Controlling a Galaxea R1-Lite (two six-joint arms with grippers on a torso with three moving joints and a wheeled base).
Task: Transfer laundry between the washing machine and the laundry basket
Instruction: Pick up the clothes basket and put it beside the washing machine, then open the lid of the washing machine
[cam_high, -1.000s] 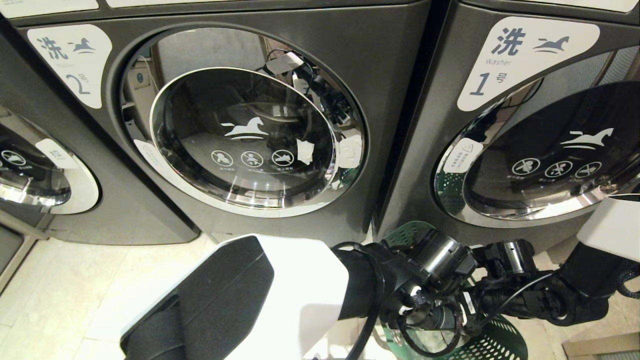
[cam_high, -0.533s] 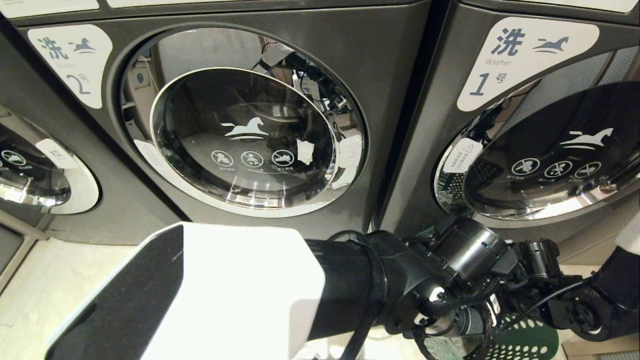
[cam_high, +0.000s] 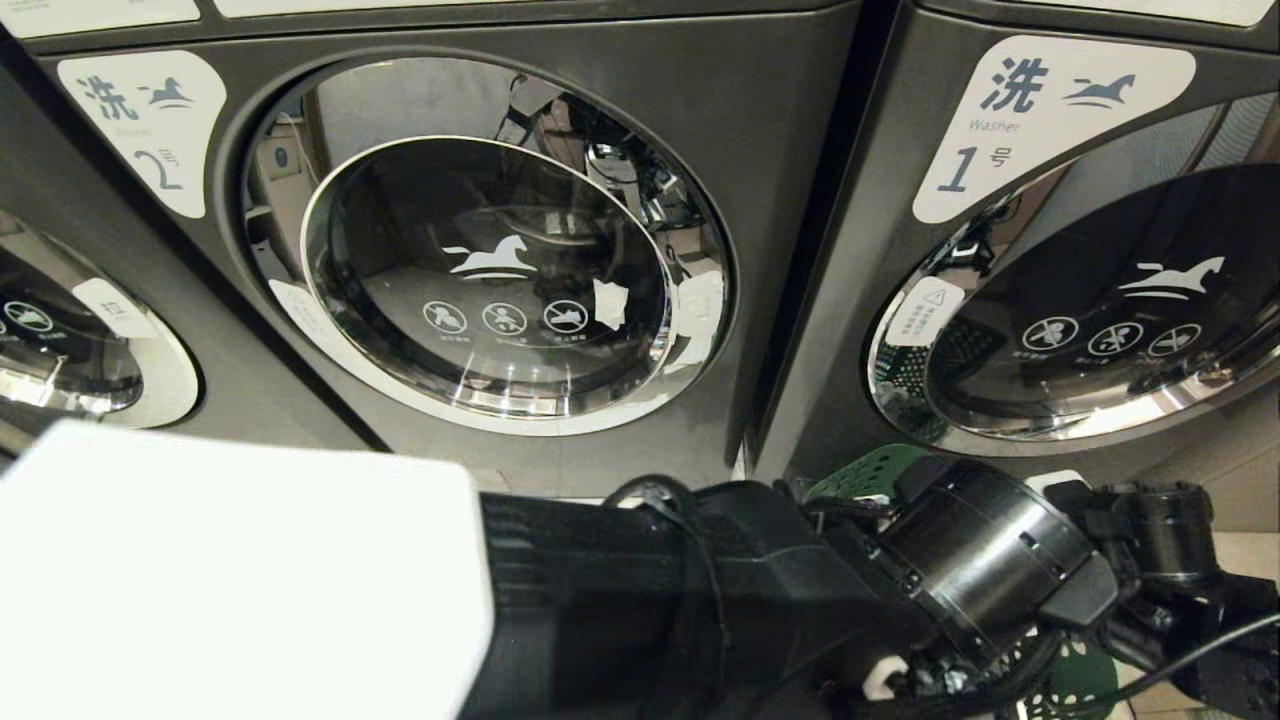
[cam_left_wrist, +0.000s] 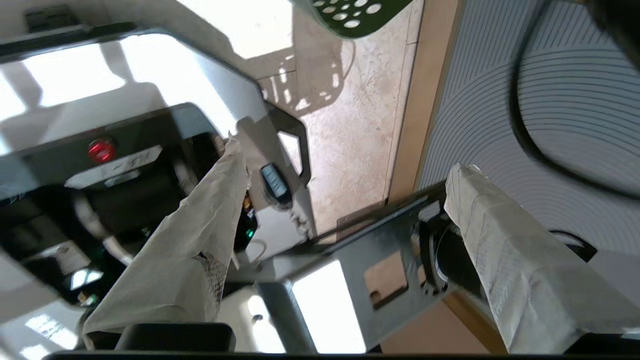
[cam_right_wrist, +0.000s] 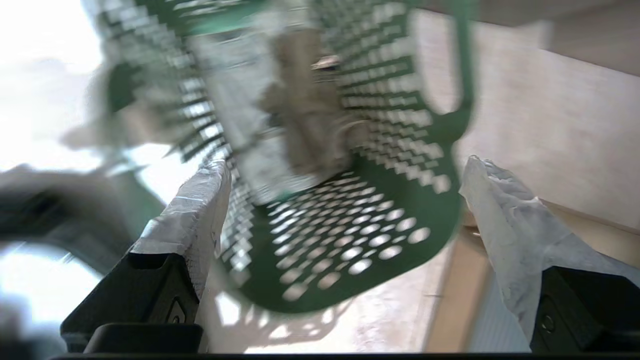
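Across the head view, the washing machine (cam_high: 490, 260) marked 2 stood with its chrome-ringed round door shut, facing the robot. Low in that view the left arm (cam_high: 600, 600) lay across from the left, its wrist beside the right arm (cam_high: 1160, 540) at the lower right. Behind them, bits of the laundry basket (cam_high: 865, 470) showed green at the foot of the neighbouring machine marked 1 (cam_high: 1050, 250). Neither set of fingers could be seen from up there.

Over to the left wrist view: the left gripper (cam_left_wrist: 345, 180) had its two taped fingers (cam_left_wrist: 200, 240) spread wide apart, nothing between them. Past the fingertips lay pale floor tile (cam_left_wrist: 350, 135) and the robot's own base (cam_left_wrist: 125, 150), with an edge of the basket beyond the tips.

On to the right wrist view, blurred by motion: the right gripper (cam_right_wrist: 345, 175) also had its taped fingers (cam_right_wrist: 200, 200) well apart and empty. Between and just beyond the fingertips sat the basket, standing upright, so its open mouth faced the camera and its perforated base pointed away. Inside it, the laundry (cam_right_wrist: 305, 130) showed as a grey-green bundle, its long axis running away from the fingertips towards the basket's far side. Garment and fingers were apart.
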